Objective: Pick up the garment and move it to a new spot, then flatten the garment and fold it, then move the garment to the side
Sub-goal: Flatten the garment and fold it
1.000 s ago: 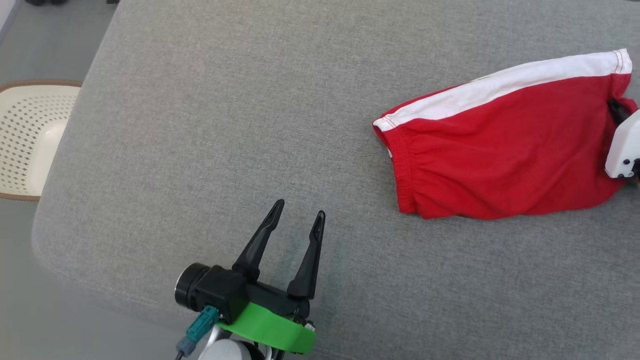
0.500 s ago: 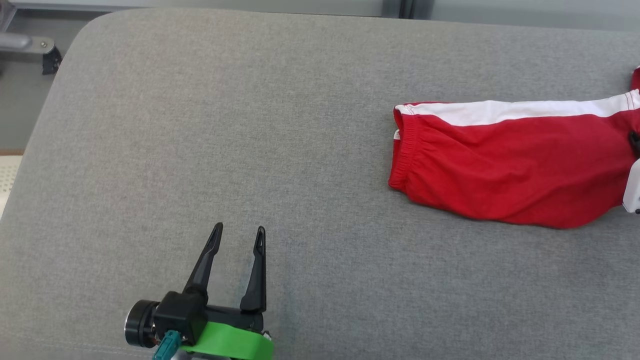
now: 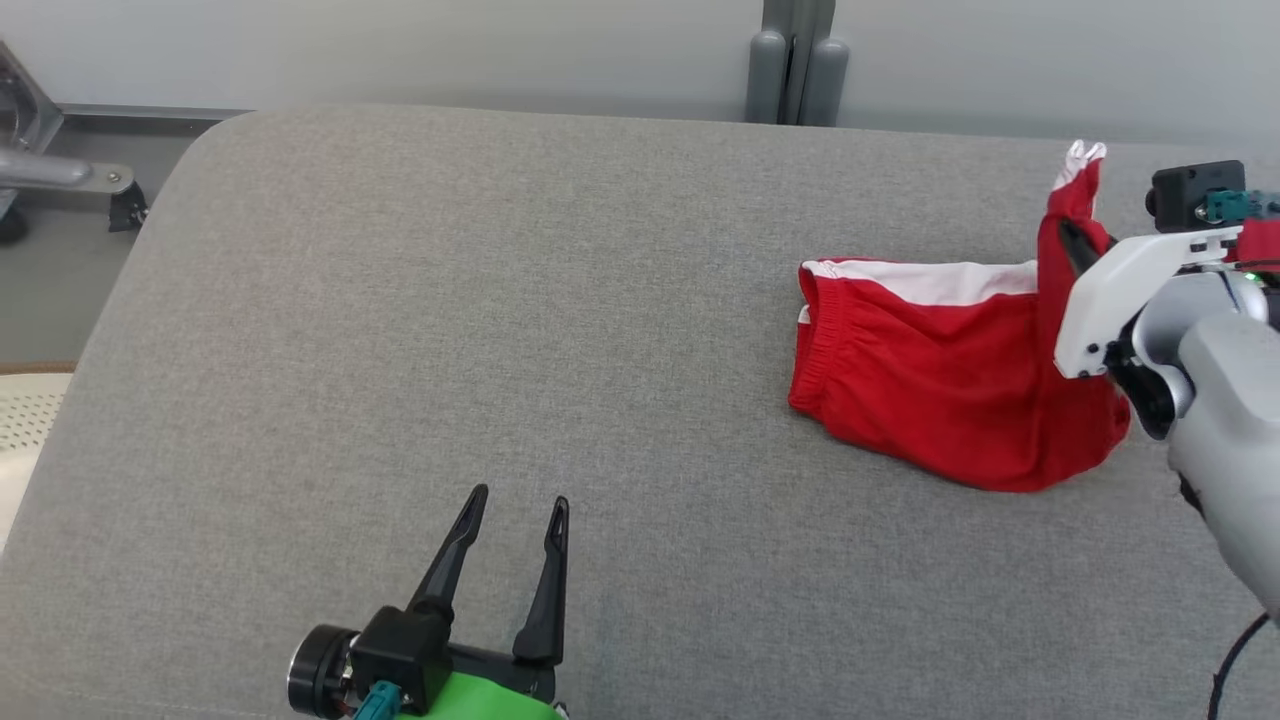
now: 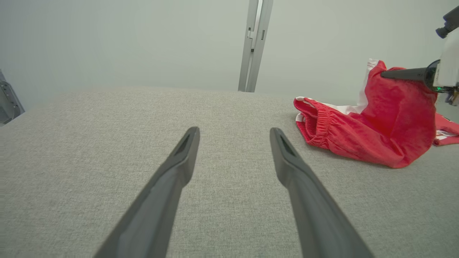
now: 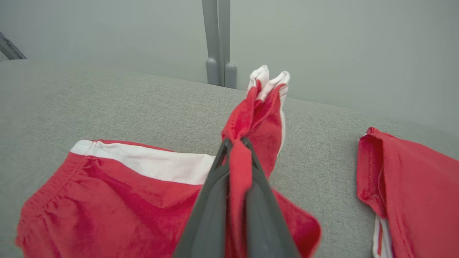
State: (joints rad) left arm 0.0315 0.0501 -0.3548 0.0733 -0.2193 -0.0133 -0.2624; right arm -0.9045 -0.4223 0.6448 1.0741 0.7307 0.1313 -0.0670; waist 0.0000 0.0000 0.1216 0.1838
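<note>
Nearest the head camera, the left gripper (image 3: 520, 497) is seen at the near side of the grey upholstered surface (image 3: 500, 300). Its two fingers are spread apart with nothing between them. Further out to the right the garment (image 3: 930, 370) is found: red cloth with a white band and a gathered hem. Most of it lies on the surface, and one end is drawn up into a peak. That peak is clamped by the right gripper (image 3: 1068, 240), whose fingers are closed on a bunched fold of red fabric tipped with white trim.

The step in hand is judged to be the fold of the raised end over the flat part. It would be done well if the clamp were held firm and the raised end laid over towards the gathered hem. A hard pull could shift the flat part, and a thin bunch could slip out. The flat part by the gathered hem is judged the spot for the raised end.

In the right wrist view the pinch itself is made plain, with the fold squeezed between closed fingers. In the head view it is partly covered by the white housing (image 3: 1110, 290). A second red cloth (image 5: 412, 179) is also brought out there, lying near the garment with bare surface between them. It is best left undisturbed. In the left wrist view the height of the peak is given side-on. Farthest off, a grey post (image 3: 795, 60) is seen against the wall.
</note>
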